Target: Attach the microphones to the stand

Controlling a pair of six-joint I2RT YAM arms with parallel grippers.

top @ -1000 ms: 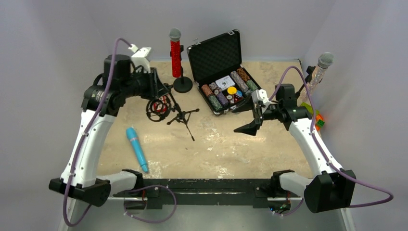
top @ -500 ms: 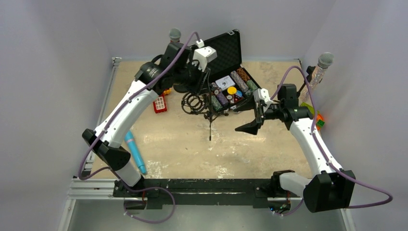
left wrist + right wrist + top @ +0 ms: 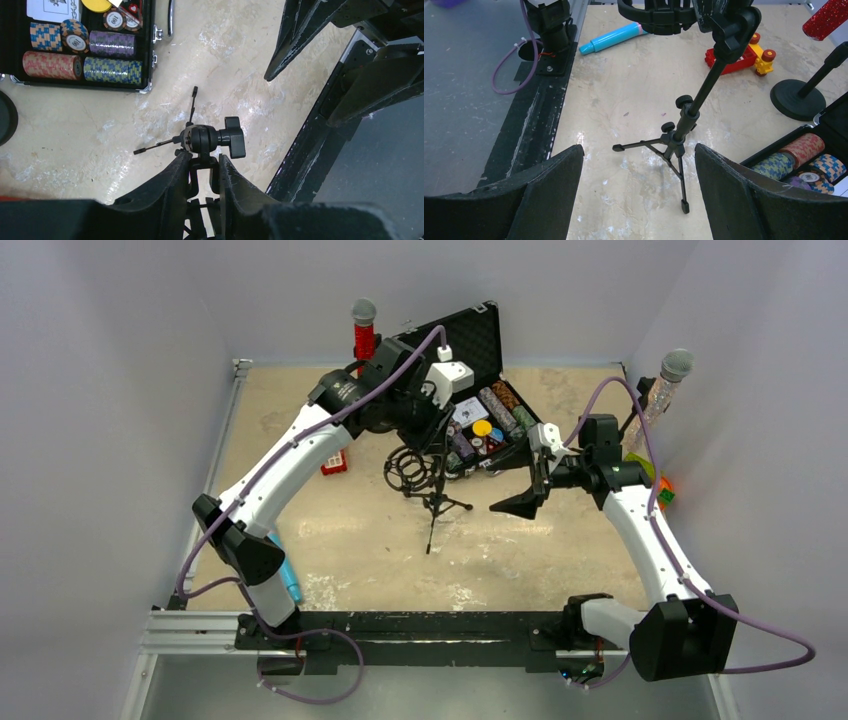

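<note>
My left gripper (image 3: 432, 438) is shut on the bracket just under the swivel head of a black tripod stand (image 3: 436, 502), and holds it upright mid-table. The grip shows in the left wrist view (image 3: 204, 159). The stand's ring-shaped shock mount (image 3: 404, 468) hangs on its left. My right gripper (image 3: 520, 502) is open and empty, facing the stand's legs (image 3: 675, 145). The light-blue microphone (image 3: 614, 37) lies on the table, partly hidden behind my left arm (image 3: 290, 580). The red glitter microphone (image 3: 364, 332) stands in a round-base holder at the back. The silver glitter microphone (image 3: 664, 388) stands at the far right.
An open black case of poker chips (image 3: 482, 420) sits behind the stand. A small red and yellow toy car (image 3: 334, 462) lies left of it. The red microphone's round base (image 3: 798, 100) is near the case. Colourful toy blocks (image 3: 662, 490) lie at the right edge.
My left arm has swung from the left rear to the middle, carrying the stand, which now sits upright in front of the right gripper. The right arm has barely moved.
</note>
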